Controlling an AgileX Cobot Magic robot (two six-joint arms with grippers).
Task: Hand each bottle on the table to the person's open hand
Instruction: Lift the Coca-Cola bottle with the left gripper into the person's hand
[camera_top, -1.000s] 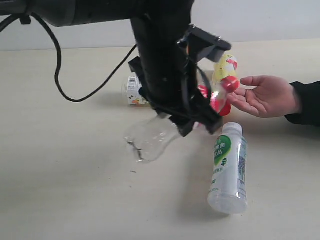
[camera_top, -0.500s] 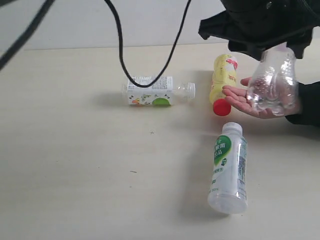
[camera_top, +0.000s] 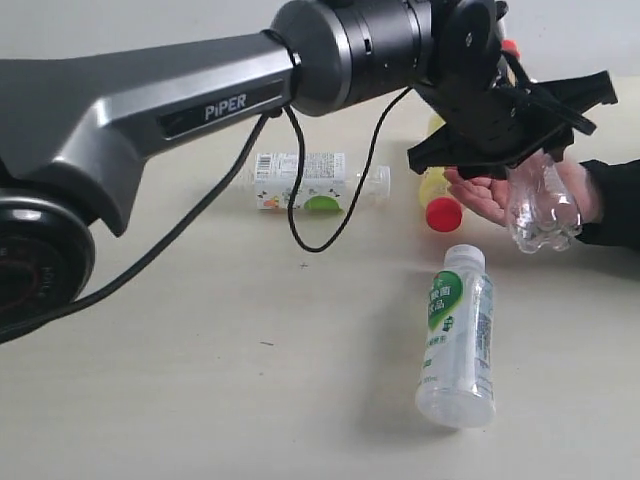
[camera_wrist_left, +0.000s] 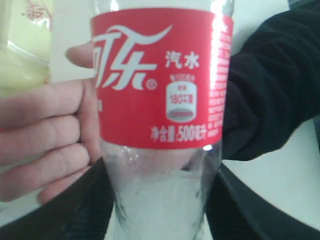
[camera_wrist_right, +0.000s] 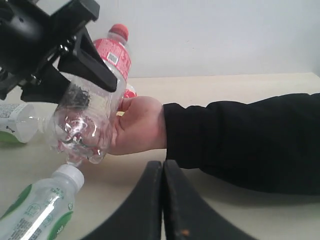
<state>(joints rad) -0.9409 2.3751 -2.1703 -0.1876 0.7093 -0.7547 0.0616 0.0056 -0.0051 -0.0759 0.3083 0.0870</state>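
The jaws of your left gripper (camera_top: 522, 158) were pinching the clear cola bottle (camera_top: 541, 206) on its bare body beside the red label, with the bottle resting against the person's open hand (camera_top: 478, 196), whose fingers sat behind the label. For a clean handover you needed to hold that pinch until the palm took the weight, then spread the jaws slowly and back straight off. Your right gripper (camera_wrist_right: 163, 200) had its jaws pressed together on nothing, while the milky white-green bottle (camera_top: 457, 345) lay on the table (camera_top: 150, 380).

Plain pale wall (camera_wrist_right: 225, 35), perhaps grey-white
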